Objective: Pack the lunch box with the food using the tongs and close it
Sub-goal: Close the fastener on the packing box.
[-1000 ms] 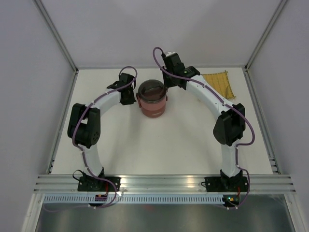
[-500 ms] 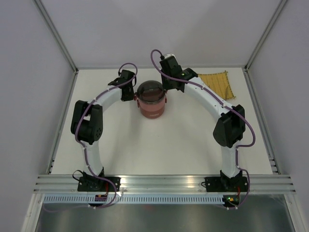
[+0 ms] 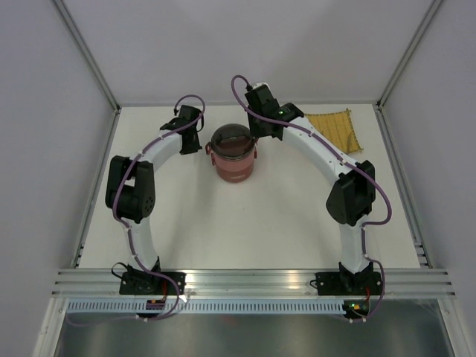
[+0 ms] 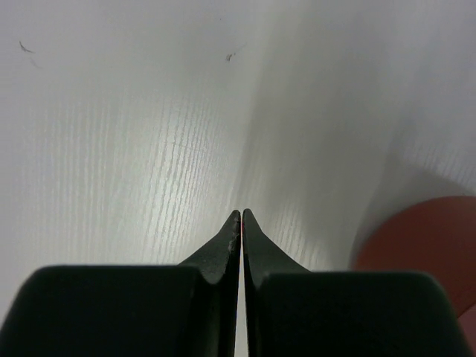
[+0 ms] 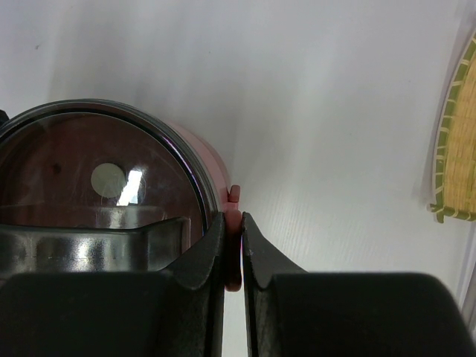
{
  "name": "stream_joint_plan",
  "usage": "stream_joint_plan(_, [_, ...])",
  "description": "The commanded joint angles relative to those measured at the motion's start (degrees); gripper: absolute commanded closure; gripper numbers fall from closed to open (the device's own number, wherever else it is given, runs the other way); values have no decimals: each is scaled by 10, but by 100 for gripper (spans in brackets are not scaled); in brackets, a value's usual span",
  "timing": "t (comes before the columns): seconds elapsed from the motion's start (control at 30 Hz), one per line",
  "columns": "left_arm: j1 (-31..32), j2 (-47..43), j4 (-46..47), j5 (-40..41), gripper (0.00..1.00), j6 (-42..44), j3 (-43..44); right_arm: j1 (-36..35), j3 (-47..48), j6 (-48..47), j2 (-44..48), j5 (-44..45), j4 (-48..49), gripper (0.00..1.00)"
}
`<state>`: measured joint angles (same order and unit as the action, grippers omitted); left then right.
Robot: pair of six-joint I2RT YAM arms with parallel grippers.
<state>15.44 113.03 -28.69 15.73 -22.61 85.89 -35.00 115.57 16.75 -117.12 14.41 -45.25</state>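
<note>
The lunch box (image 3: 233,154) stands stacked and lidded at the middle of the table, dark red with a glossy lid (image 5: 89,163) and a dark bar handle. My right gripper (image 5: 232,219) is shut on the small red clasp (image 5: 234,199) at the box's right side; from above that right gripper (image 3: 259,136) sits at the box's upper right. My left gripper (image 4: 242,216) is shut on nothing, over bare table, with the box's edge (image 4: 428,242) to its right. In the top view the left gripper (image 3: 190,143) is just left of the box. Food and tongs are out of view.
A yellow woven mat (image 3: 336,128) lies at the back right of the table, its edge (image 5: 454,149) also showing in the right wrist view. Metal frame rails (image 3: 97,186) border the table's sides.
My left arm has drawn slightly back from the lunch box, toward the back left. The right gripper has shifted slightly left, still on the clasp.
</note>
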Motion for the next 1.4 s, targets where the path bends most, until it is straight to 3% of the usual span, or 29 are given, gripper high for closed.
stream_joint_plan(0.0, [-5,-55,-4,0,94,18,9,-12,-19,-8,-50,-22,-134,100])
stream_joint_plan(0.6, [21,6,-20,-22,96,19,51,-18,-1,-8,-56,-21,-141,100])
stream_joint_plan(1.37, [58,2,-24,-33,96,12,58,-30,8,0,-60,-29,-144,100])
